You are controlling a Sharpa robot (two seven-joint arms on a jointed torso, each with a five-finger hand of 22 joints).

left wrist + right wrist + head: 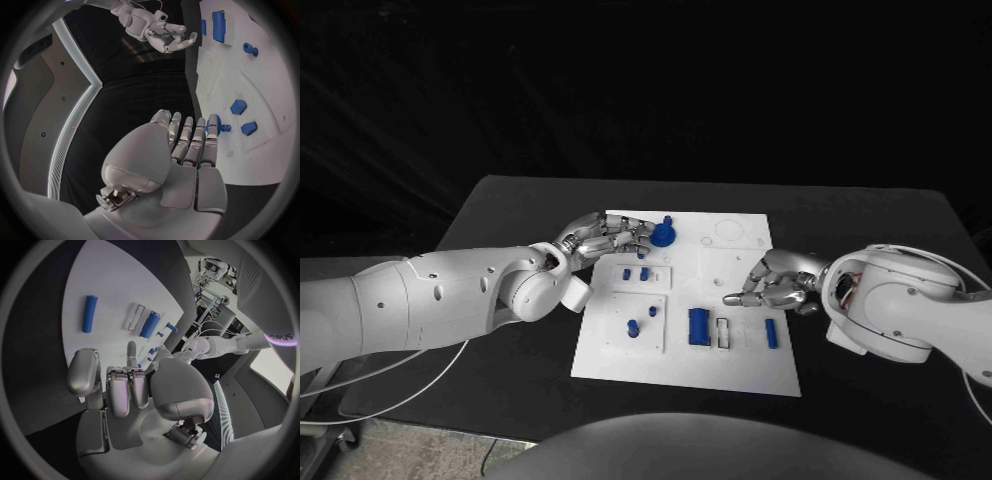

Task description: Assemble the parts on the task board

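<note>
The white task board (733, 250) lies mid-table. A blue gear (664, 235) stands near its far left corner, and my left hand (606, 238) reaches toward it with straight fingers; the fingertips (211, 122) hover above the gear (220, 126) without closing round it. My right hand (770, 283) is above the board's right part, fingers curled in with one finger stretched toward the middle, and holds nothing (125, 385). Two small blue blocks (636, 272), a blue peg (636, 325), a blue block (698, 322) and a blue bar (772, 334) sit on the board.
An open white slot (723, 333) lies between the blue block and the bar. Round recesses (728, 231) mark the board's far right corner. Bare black table (516, 210) surrounds the board. A white cable (387, 370) hangs off my left arm.
</note>
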